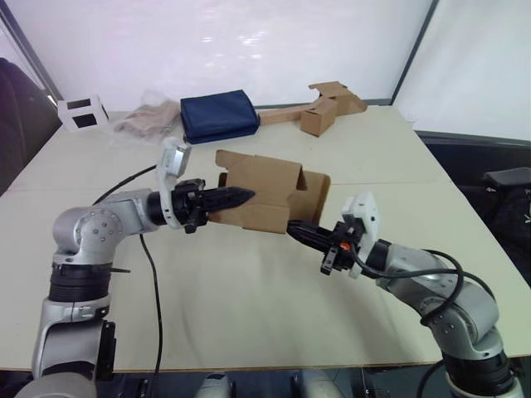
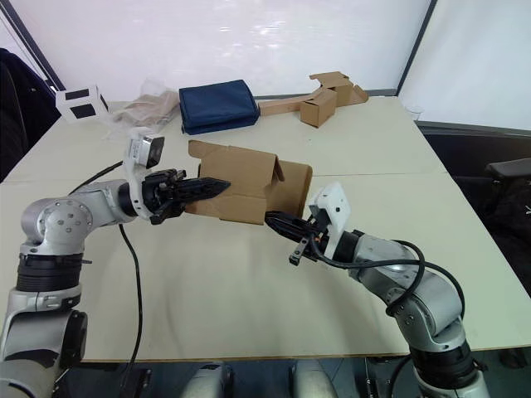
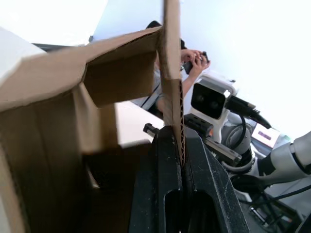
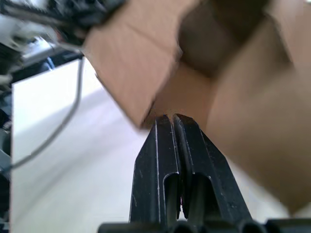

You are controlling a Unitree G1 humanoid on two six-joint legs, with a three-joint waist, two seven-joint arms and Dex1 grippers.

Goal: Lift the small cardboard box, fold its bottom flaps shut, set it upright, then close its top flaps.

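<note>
Box (image 1: 270, 195) is held in the air above the table (image 1: 249, 307), between the two grippers, lying on its side with one open end toward the robot's left. Flaps (image 1: 236, 166) at that end stand out, unfolded.

Left gripper (image 1: 241, 197): fingers pressed together, pinching one cardboard wall of the box at the open end. In the left wrist view the corrugated edge (image 3: 172, 97) sits clamped between the two black fingers (image 3: 165, 184), rising straight up from them.

Right gripper (image 1: 300, 230): fingers closed together with almost no gap, tips touching the box's lower edge at the end toward the robot's right. Whether any cardboard is caught between them I cannot tell; the right wrist view shows the fingertips (image 4: 170, 121) meeting the box where two panels join.

Far side of the table: a blue bag (image 1: 217, 114), another cardboard piece (image 1: 319, 108).
</note>
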